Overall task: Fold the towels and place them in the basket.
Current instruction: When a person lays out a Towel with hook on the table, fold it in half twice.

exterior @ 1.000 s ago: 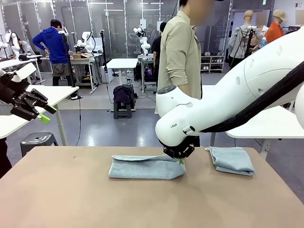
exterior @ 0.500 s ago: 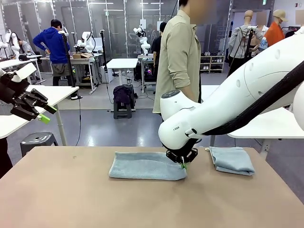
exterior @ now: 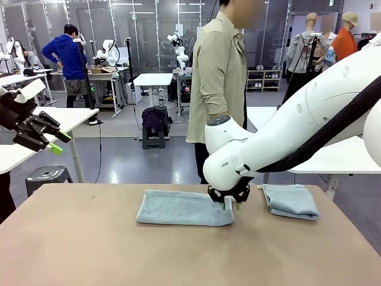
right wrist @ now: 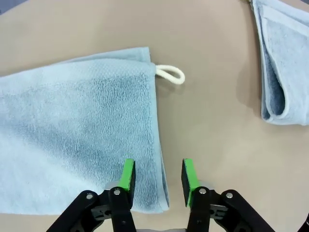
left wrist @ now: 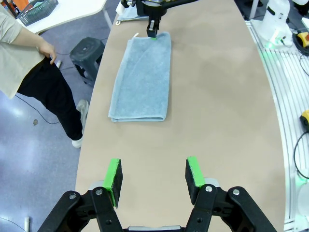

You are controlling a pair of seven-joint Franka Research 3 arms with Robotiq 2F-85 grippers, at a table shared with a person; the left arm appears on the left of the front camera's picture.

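Note:
A long folded light blue-grey towel (exterior: 181, 207) lies flat on the brown table, with its white loop (right wrist: 171, 73) at the far corner. My right gripper (exterior: 230, 207) hovers just over the towel's right end; in the right wrist view the towel's edge (right wrist: 72, 130) runs under the open, empty right gripper (right wrist: 157, 176). A second folded towel (exterior: 292, 201) rests to the right, also seen as the second towel (right wrist: 285, 63). My left gripper (exterior: 63, 143) hangs raised at the far left, open and empty (left wrist: 153, 176). The dark mesh basket (left wrist: 37, 9) stands on a white side table.
A person (exterior: 217, 77) in a beige shirt stands at the table's far edge, hand (left wrist: 47, 48) at their side. A grey stool (left wrist: 87, 50) sits on the floor beside the table. Bare tabletop (exterior: 119, 250) spreads in front of the towel.
My right gripper went from shut on the towel's end to open, letting the fold lie flat, and shifted slightly right. The left arm stayed still.

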